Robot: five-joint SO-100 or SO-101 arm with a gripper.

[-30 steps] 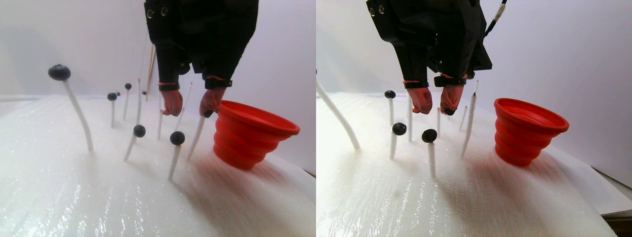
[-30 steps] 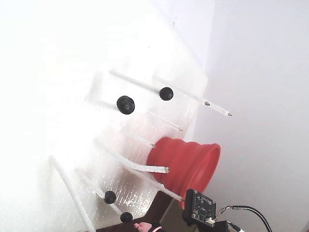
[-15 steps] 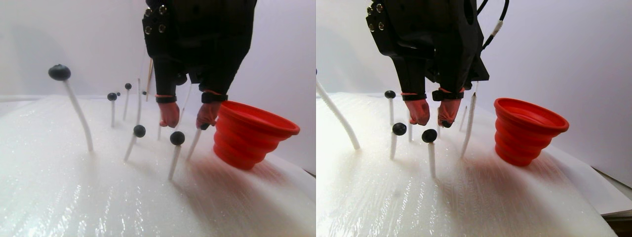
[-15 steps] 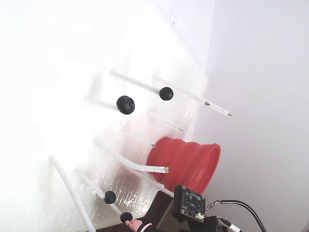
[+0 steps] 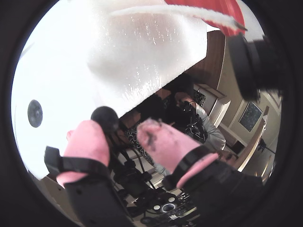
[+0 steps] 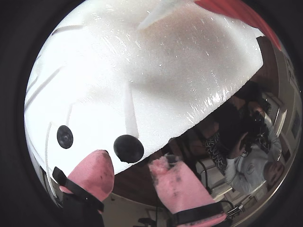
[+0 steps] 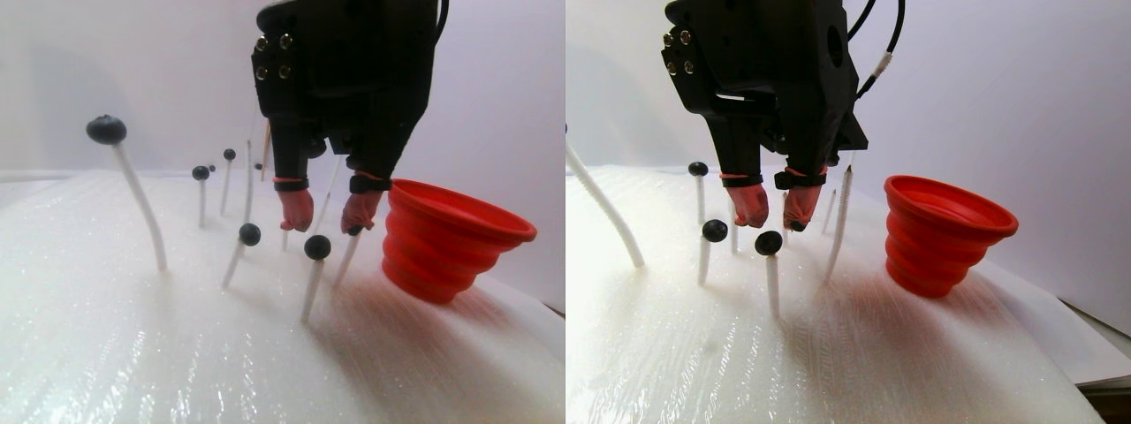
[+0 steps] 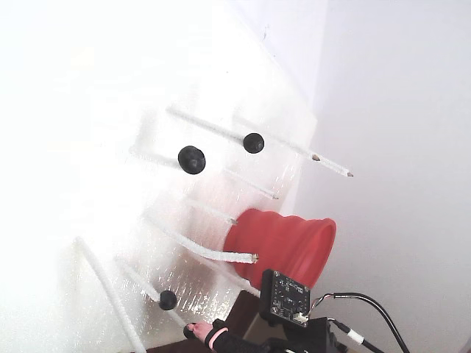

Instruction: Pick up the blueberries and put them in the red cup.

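In the stereo pair view my black gripper (image 7: 329,223) hangs with its pink-tipped fingers apart over a cluster of blueberries on thin white rods. One blueberry (image 7: 317,246) sits just below the tips and a smaller one (image 7: 353,230) touches my left fingertip. In both wrist views the gripper (image 6: 131,163) is open, with a blueberry (image 6: 128,148) just beyond the gap; in one it rests against the left finger (image 5: 87,142). The red cup (image 7: 446,238) stands upright to the right, a short way from the fingers. More blueberries (image 7: 250,234) stand further left.
Everything stands on a white foam sheet (image 7: 177,353). Bare pointed white rods (image 8: 331,165) stick up beside the cup (image 8: 283,246). A tall bent rod carries a blueberry (image 7: 106,129) at far left. The sheet's edge drops off behind the cup.
The gripper has come down about a fingertip's length toward the blueberries and shifted slightly left in the stereo view, staying open. Cup and rods have not moved.
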